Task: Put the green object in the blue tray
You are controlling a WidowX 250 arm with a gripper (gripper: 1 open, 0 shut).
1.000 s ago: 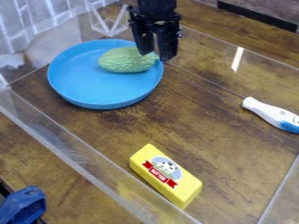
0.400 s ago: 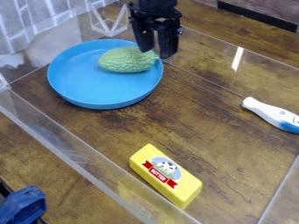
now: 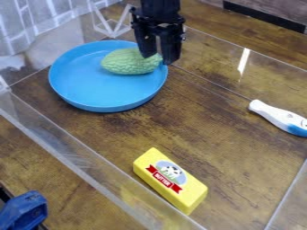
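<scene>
Green object (image 3: pixel 128 61), a knobbly pale gourd shape, lies inside the blue tray (image 3: pixel 84 90) at its far right side near the rim, with the black gripper (image 3: pixel 159 54) pointing down over its tapered end, jaws parted and apparently not gripping that tip, though the exact contact is hard to see. Judged from this, the placing step is done: object is in the tray and already let go, so the next move calls for lifting the gripper straight up clear of the rim. Well apart on the wooden table (image 3: pixel 216 117) sit a yellow rectangular block (image 3: pixel 170 180) and a white-and-blue tool (image 3: pixel 278 117), both untouched.
</scene>
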